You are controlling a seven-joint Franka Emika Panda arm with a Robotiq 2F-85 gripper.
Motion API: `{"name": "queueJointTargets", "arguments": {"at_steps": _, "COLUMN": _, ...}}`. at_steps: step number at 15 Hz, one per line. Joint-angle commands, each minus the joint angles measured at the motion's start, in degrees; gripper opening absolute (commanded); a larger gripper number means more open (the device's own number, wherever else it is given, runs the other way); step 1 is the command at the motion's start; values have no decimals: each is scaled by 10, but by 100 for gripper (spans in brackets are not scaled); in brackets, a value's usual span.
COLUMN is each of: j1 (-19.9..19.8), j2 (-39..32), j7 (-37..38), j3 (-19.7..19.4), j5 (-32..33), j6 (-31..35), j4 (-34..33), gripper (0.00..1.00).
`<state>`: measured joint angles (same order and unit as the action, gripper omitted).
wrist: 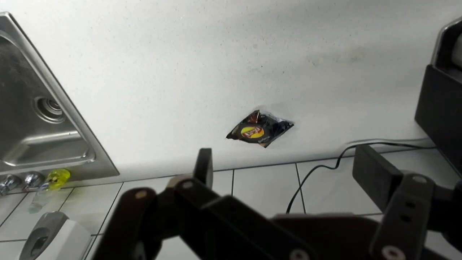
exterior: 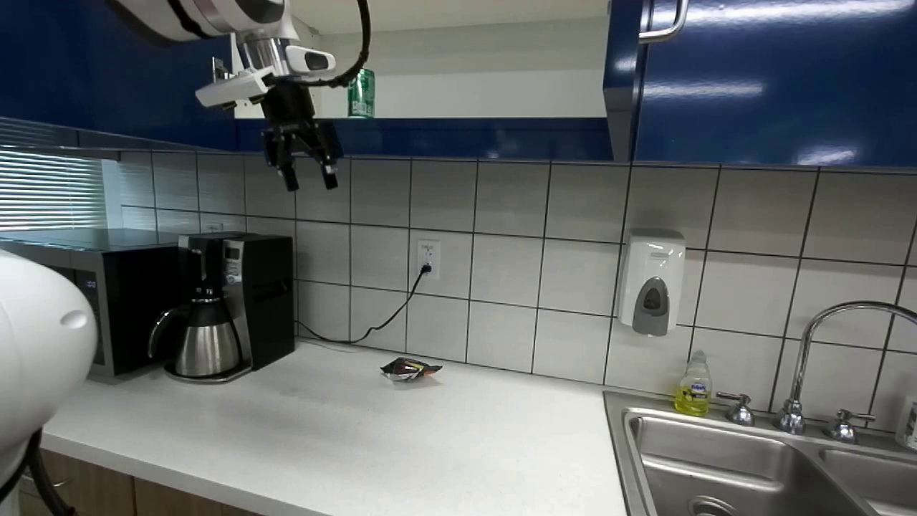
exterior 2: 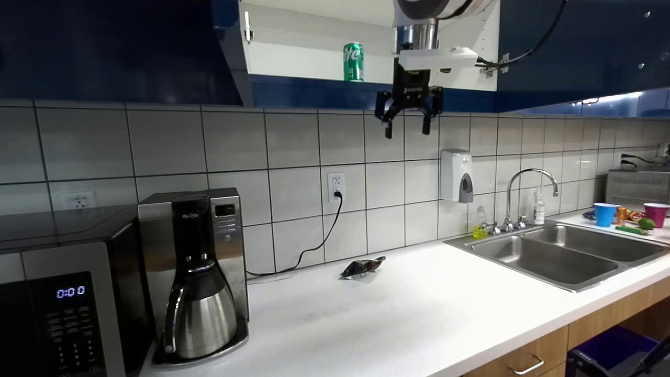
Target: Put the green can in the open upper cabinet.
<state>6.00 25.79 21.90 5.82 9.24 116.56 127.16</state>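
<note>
The green can stands upright inside the open upper cabinet, near the front edge of its shelf. In an exterior view the can shows white lettering against the pale interior of the cabinet. My gripper points down in front of the cabinet, with its fingertips below the shelf edge. In an exterior view the gripper is apart from the can, to its right. In the wrist view the fingers are spread wide with nothing between them. The can is out of the wrist view.
A black chip bag lies on the white counter below. A coffee maker and a microwave stand at one end. A sink, a yellow soap bottle and a wall dispenser are at the other.
</note>
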Motion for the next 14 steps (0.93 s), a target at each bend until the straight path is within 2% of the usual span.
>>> {"name": "queueJointTargets", "arguments": {"at_steps": 1, "j1": -16, "j2": 22, "j7": -27, "j3": 2, "j5": -14, "j6": 41, "j4": 79, "gripper": 100}}
{"name": "queueJointTargets", "arguments": {"at_steps": 7, "j1": -28, "j2": 7, "j7": -30, "j3": 0, "j5": -9, "j6": 64, "j4": 141, "gripper": 100}}
{"name": "queueJointTargets", "arguments": {"at_steps": 8, "j1": -29, "j2": 0, "j7": -15, "j3": 9, "j5": -9, "j6": 52, "j4": 124, "gripper": 100}}
{"name": "queueJointTargets", "arguments": {"at_steps": 14, "j1": -31, "j2": -1, "j7": -15, "j3": 8, "j5": -8, "j6": 55, "j4": 135, "gripper": 100}}
